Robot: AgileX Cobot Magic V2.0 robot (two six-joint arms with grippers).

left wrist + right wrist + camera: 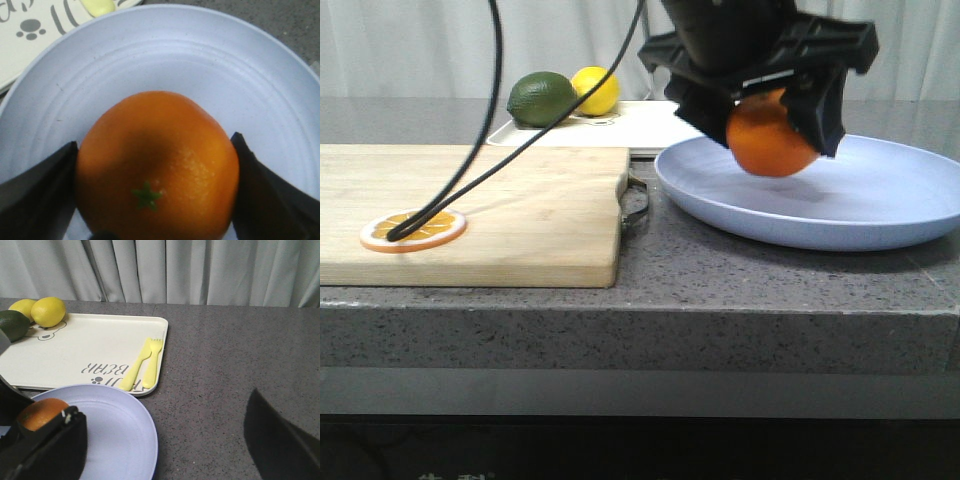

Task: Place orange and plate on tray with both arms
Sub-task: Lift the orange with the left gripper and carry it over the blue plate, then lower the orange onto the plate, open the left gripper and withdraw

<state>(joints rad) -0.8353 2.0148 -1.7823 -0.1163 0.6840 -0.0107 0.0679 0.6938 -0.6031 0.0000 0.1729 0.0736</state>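
My left gripper (768, 125) is shut on the orange (770, 135) and holds it low over the pale-blue plate (860, 195); I cannot tell whether the orange touches the plate. In the left wrist view the orange (157, 165), green stem up, fills the gap between both fingers over the plate (175, 55). My right gripper (165, 445) is open and empty, above the plate's edge (120, 435) and the bare counter. The white tray (85, 350) lies just behind the plate, also seen in the front view (640, 125).
A wooden cutting board (470, 210) with an orange slice (413, 230) lies left of the plate. On the tray are two lemons (597, 90), a dark green fruit (540, 97), and a yellow fork and knife (142, 362). Black cables (490, 100) hang over the board.
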